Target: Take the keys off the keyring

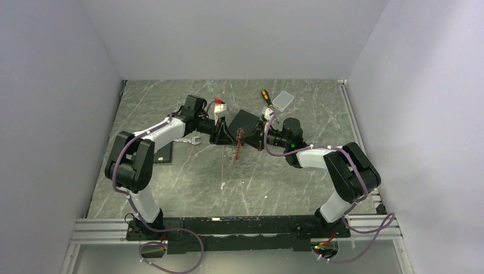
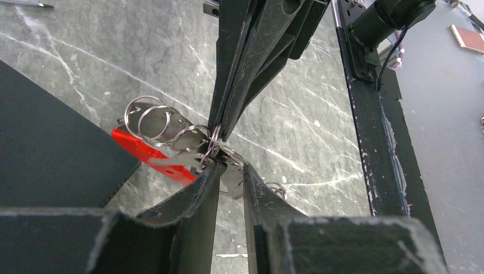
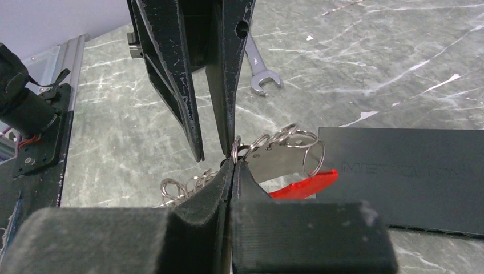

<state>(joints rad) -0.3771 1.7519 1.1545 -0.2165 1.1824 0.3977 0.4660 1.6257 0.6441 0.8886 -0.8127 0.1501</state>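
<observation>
- Met above table (image 1: 171,188) centre, walls (image 1: 57,85) well apart.
- Right gripper (image 3: 233,162) pinched shut on keyring (image 2: 145,151); left gripper (image 2: 233,171) narrow, hold unclear.
- Dangling below, long axis toward near edge.

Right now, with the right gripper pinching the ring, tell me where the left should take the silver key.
Take the silver key by its flat plate, beyond the pinch of the right gripper on the keyring. It hangs clear of the table, broad face exposed, so the left gripper probably does best coming in opposite the right, closing on its two flat faces.
</observation>
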